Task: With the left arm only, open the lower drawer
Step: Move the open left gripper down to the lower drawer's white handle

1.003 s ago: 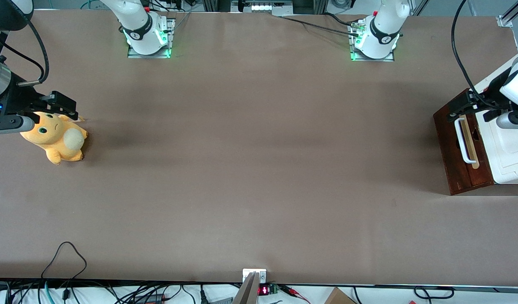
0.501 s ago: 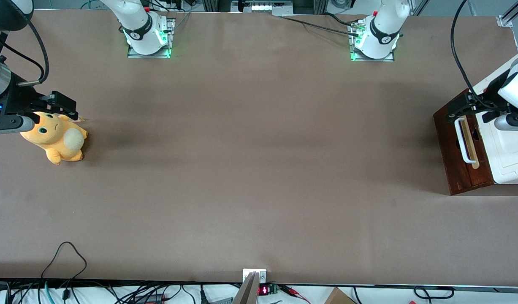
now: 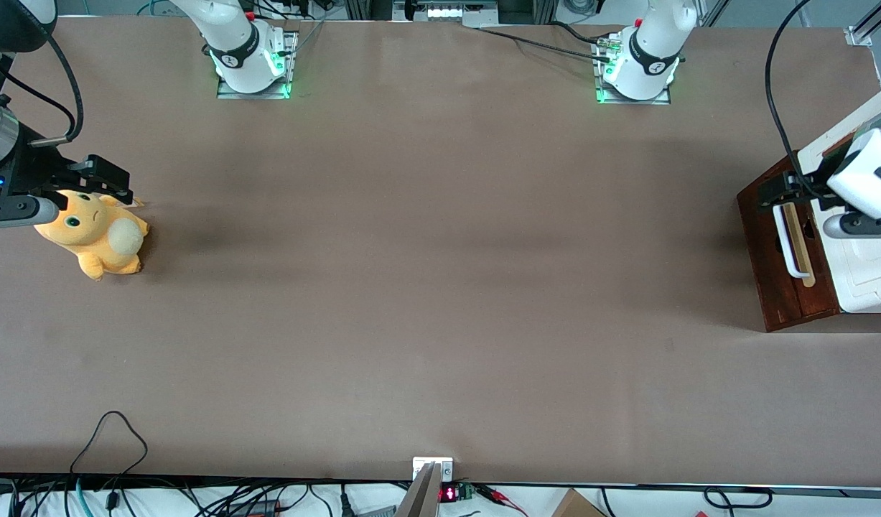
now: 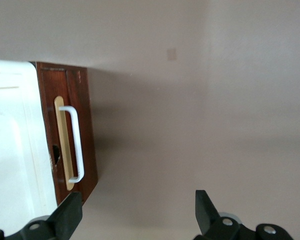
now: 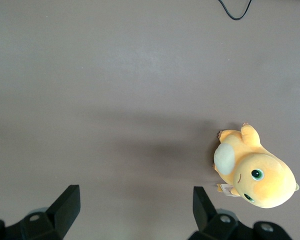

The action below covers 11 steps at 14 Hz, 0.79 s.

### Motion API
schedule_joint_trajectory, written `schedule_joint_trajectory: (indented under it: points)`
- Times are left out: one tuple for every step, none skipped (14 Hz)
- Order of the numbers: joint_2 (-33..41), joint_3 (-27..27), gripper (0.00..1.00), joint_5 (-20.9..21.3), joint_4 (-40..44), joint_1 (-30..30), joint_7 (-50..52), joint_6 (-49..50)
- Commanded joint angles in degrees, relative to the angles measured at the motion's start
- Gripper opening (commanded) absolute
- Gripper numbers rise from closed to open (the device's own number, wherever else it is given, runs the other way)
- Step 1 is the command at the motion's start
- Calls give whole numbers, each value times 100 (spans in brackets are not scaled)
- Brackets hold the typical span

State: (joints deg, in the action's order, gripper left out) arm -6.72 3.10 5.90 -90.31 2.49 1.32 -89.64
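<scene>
The left arm's gripper (image 3: 776,192), jaws spread wide and holding nothing, has been drawn a little farther from the front camera and is now poised above the far end of the white loop handle (image 3: 789,240). The lower drawer (image 3: 777,258), at the working arm's end of the table, is seen shut; the grasp is judged not yet begun.

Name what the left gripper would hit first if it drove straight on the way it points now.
Probably the bare table. The open left gripper hangs above the cabinet and points down; between its fingers lies mostly tabletop in front of the lower drawer, whose white handle sits off-centre. Depth is unclear.
</scene>
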Motion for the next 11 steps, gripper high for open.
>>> schedule_joint_trajectory:
  points:
    - [-215,32,100,673,145,-300,35,359]
    - [-207,59,100,954,58,-389,53,369]
    - [-198,102,100,1027,-30,-372,140,377]
    - [-233,94,100,1080,-92,-389,324,412]
    - [-355,103,100,1298,-153,-416,604,413]
    - [-469,129,100,1709,-215,-520,842,430]
    - [-636,129,100,2200,-355,-782,922,535]
    - [-820,129,100,2753,-486,-942,923,684]
    - [-1048,129,100,3168,-601,-1135,949,876]
    - [-1268,120,100,3459,-637,-1284,1010,1026]
    - [-1479,120,100,3767,-646,-1356,1246,1184]
